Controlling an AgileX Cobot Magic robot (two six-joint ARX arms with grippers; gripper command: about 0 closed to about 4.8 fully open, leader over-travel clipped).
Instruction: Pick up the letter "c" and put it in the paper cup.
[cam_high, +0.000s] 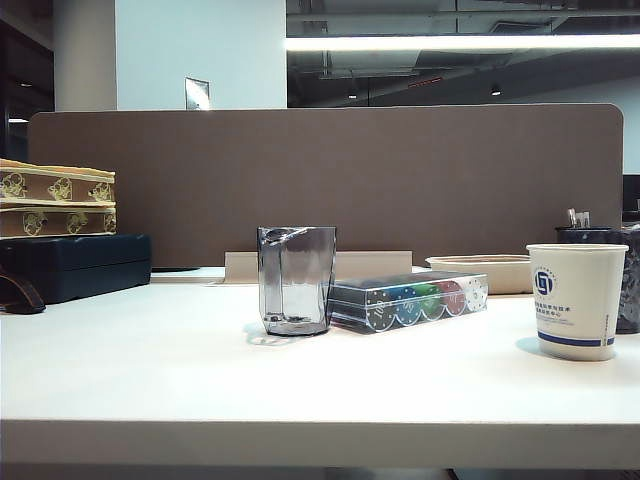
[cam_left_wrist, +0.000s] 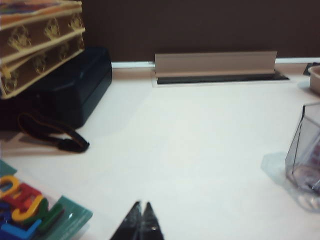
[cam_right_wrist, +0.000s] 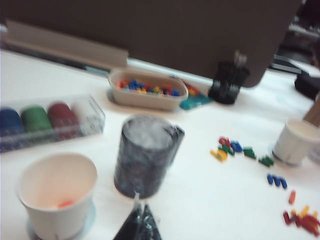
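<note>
The paper cup (cam_high: 577, 300) stands at the right of the table, white with a blue emblem and a blue band. In the right wrist view the same paper cup (cam_right_wrist: 57, 195) is seen from above, and a small red-orange blur, the letter "c" (cam_right_wrist: 64, 203), lies on its bottom. My right gripper (cam_right_wrist: 141, 207) is shut and holds nothing; it hovers beside the cup, in front of a dark mug. My left gripper (cam_left_wrist: 141, 204) is shut and empty over bare table. Neither gripper shows in the exterior view.
A clear grey cup (cam_high: 296, 280) and a case of poker chips (cam_high: 410, 300) stand mid-table. A tray of coloured pieces (cam_right_wrist: 147, 90), loose letters (cam_right_wrist: 240, 150), a second white cup (cam_right_wrist: 295, 142) and a black mesh holder (cam_right_wrist: 228, 82) lie further off. A black case (cam_left_wrist: 70, 85) and a letter board (cam_left_wrist: 35, 212) are at the left.
</note>
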